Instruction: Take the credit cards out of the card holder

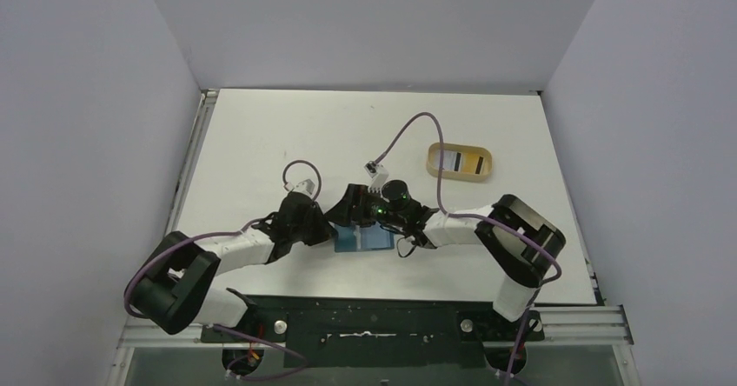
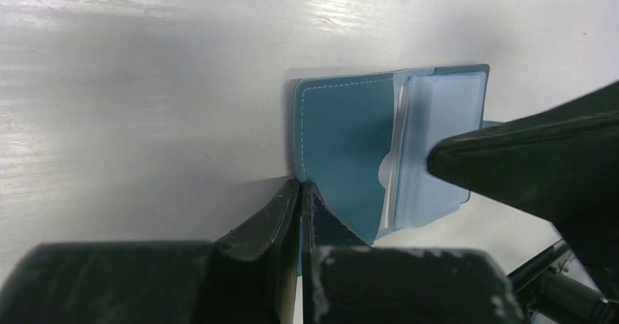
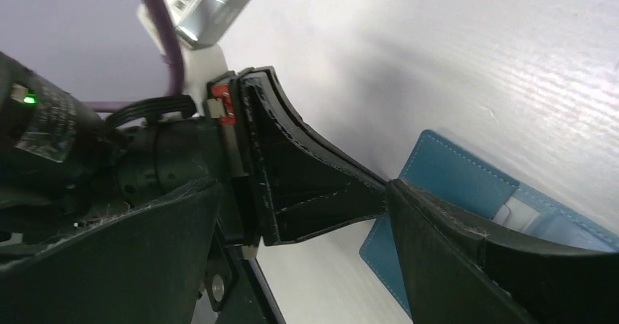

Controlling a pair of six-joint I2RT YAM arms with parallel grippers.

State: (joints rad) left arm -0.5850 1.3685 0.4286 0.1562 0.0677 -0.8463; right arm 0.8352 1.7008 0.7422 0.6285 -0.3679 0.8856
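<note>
- Left arm (image 1: 235, 251): based at the near left edge of the counter. Elbow folded low at the left, forearm reaching right toward the centre.
- Left gripper (image 2: 301, 185): lies low over the counter. Jaws pressed together, tips pinched on the near left edge of the card holder (image 2: 343, 141).
- Right arm (image 1: 487, 225): based at the near right edge. Elbow bent out to the right, forearm reaching left toward the centre, wrist beside the left wrist.
- Right gripper (image 3: 303, 189): jaws stand wide apart and hold nothing. One finger (image 2: 525, 156) hangs over the right half of the holder, and the left gripper's tips lie between the two fingers.
</note>
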